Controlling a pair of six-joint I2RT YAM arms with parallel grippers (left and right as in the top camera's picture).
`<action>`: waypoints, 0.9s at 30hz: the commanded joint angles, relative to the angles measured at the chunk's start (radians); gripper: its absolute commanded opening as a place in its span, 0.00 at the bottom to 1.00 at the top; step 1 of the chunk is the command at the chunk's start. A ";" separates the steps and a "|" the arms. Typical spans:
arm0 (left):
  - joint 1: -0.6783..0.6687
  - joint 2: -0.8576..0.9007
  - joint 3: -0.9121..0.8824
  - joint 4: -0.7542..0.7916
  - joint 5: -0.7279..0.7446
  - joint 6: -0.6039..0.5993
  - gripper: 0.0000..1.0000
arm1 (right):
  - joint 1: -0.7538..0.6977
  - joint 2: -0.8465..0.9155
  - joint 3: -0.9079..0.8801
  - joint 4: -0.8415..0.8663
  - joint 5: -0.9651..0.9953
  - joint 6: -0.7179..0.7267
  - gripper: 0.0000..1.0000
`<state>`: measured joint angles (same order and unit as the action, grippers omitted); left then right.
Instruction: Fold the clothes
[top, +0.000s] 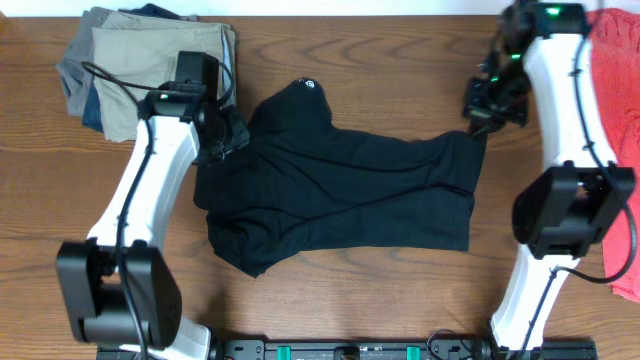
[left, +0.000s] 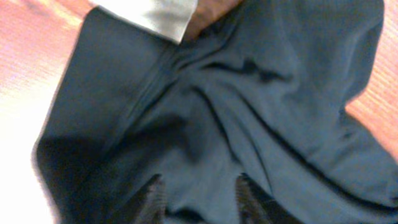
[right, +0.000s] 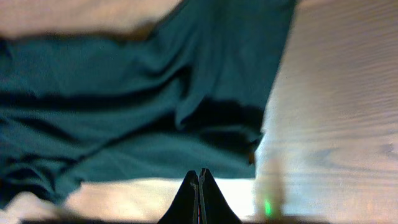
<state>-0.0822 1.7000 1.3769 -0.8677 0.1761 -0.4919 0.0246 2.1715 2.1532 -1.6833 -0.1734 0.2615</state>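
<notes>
Wood-grain table (top: 400, 300) fills the overhead view from side to side, brown and bare along its lower middle; only a thin pale strip shows beyond its far edge. The black garment (top: 340, 190) lies spread and rumpled across the centre of the frame, its lower left part doubled over in loose folds, its upper right corner drawn out toward the right side. The white left arm (top: 150, 190) rises from the lower left and covers the garment's left edge; the white right arm (top: 570, 110) runs up the right side, its top cut off by the frame. A stack of folded trousers (top: 130, 60) in tan, grey and blue sits at the upper left, partly hidden by the left arm. A red-coral shirt (top: 620, 100) is cut off by the right edge. The left gripper (top: 228, 140) is above the garment's upper left; its wrist view, blurred, shows the jaws partway apart over creased cloth, and whether any fold is pinched cannot be told. The right gripper (top: 485, 115) is above the garment's upper right corner, jaws pressed together with no cloth seen between them. A white round logo (top: 305, 86) marks the garment's top edge.
</notes>
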 joint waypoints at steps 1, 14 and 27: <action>0.002 -0.025 0.011 -0.058 -0.011 0.050 0.51 | 0.096 -0.044 0.003 -0.016 0.067 0.005 0.01; 0.002 -0.031 0.001 -0.205 -0.012 0.081 0.79 | 0.456 -0.365 -0.458 0.088 0.325 0.275 0.01; 0.002 -0.027 -0.032 -0.206 -0.012 0.100 0.90 | 0.342 -0.391 -0.915 0.480 0.202 0.329 0.01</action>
<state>-0.0822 1.6737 1.3575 -1.0698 0.1761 -0.4095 0.4004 1.7775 1.2984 -1.2362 0.0574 0.5652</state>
